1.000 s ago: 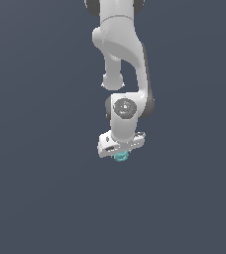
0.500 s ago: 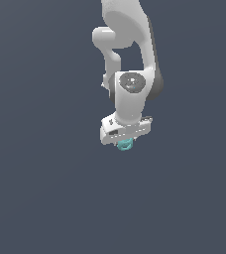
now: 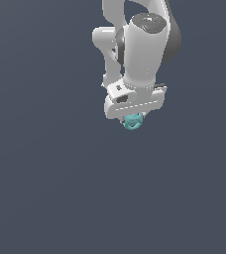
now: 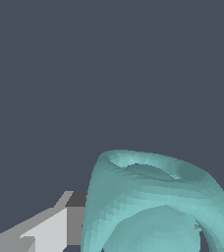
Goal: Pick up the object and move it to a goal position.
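The object (image 3: 133, 122) is a small teal, rounded piece with ridges and holes. It hangs just under the white hand of the arm in the exterior view, held between the fingers of my gripper (image 3: 133, 119). The fingers themselves are mostly hidden behind the hand and the piece. In the wrist view the object (image 4: 153, 206) fills the near part of the picture, its ringed opening facing the camera. A grey-and-white fingertip (image 4: 45, 229) presses against its side. The gripper is shut on the object, well above the dark floor.
Only a flat dark blue-grey ground (image 3: 45, 198) surrounds the arm. The arm's white links and dark joint (image 3: 144, 39) rise above the hand toward the exterior view's upper edge.
The arm has risen with the teal object in its grasp. It has also shifted slightly toward the exterior view's right. The grip has stayed shut.
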Motion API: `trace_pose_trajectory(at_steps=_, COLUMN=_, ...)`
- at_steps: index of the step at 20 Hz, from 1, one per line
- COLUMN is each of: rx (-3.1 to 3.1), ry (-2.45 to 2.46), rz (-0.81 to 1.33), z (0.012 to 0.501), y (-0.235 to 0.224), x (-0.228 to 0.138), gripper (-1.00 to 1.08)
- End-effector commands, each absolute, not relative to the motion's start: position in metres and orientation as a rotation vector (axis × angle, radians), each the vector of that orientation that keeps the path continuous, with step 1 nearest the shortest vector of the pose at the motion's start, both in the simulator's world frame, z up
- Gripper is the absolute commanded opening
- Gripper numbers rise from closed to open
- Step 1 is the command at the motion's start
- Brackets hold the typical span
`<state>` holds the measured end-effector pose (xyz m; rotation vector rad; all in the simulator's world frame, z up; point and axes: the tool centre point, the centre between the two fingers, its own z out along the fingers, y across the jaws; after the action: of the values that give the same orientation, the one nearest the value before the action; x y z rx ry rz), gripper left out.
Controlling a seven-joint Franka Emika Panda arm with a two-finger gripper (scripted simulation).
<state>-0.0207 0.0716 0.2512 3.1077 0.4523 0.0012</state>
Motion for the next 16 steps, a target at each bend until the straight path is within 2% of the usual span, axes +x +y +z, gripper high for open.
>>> trace_pose_trajectory(at_steps=1, rx=3.108, ry=0.452, rz=0.0, z=0.281, y=0.077, x=-0.028, gripper=-1.0)
trace_pose_trajectory(at_steps=16, rx=3.108, ry=0.453, rz=0.0, z=0.436, y=0.107, x=-0.06, gripper=-1.0)
